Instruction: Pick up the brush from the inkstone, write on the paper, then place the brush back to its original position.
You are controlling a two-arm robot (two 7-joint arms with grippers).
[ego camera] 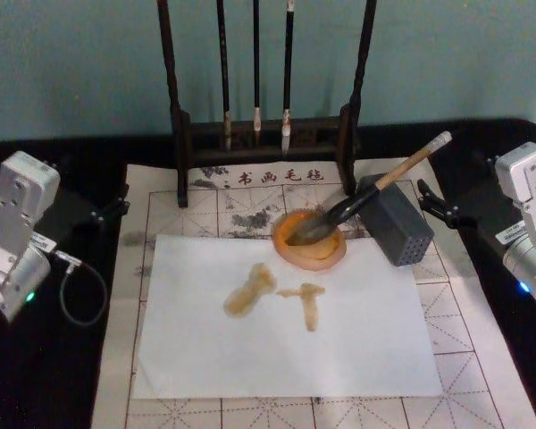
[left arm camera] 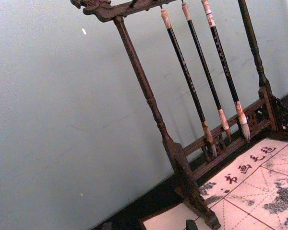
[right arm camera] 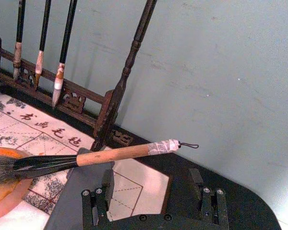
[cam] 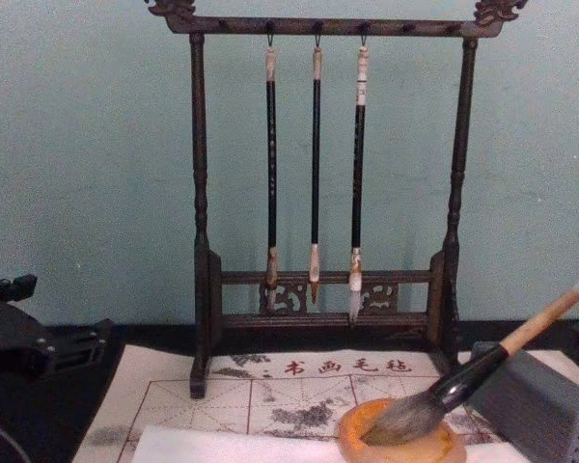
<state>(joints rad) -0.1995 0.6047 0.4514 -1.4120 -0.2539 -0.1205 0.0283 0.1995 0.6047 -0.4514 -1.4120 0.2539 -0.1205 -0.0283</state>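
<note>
- Since the brush (ego camera: 376, 188) rests in the inkstone (ego camera: 333, 258), centre frame, and the paper (ego camera: 339, 357) bears brown strokes, the task looks finished.
- Left gripper (ego camera: 114, 207) and right gripper (ego camera: 434, 204) sit at the frame edges, spread and empty.

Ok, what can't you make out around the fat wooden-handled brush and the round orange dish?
Round orange dish: in the chest view its rim hides the inside; in the head view the fat grey-tufted wooden-handled brush lies over it, so ink level unclear.
White paper sheet: the chest view's bottom edge cuts off its brown marks.
Left gripper and right gripper sit parked at either side.
</note>
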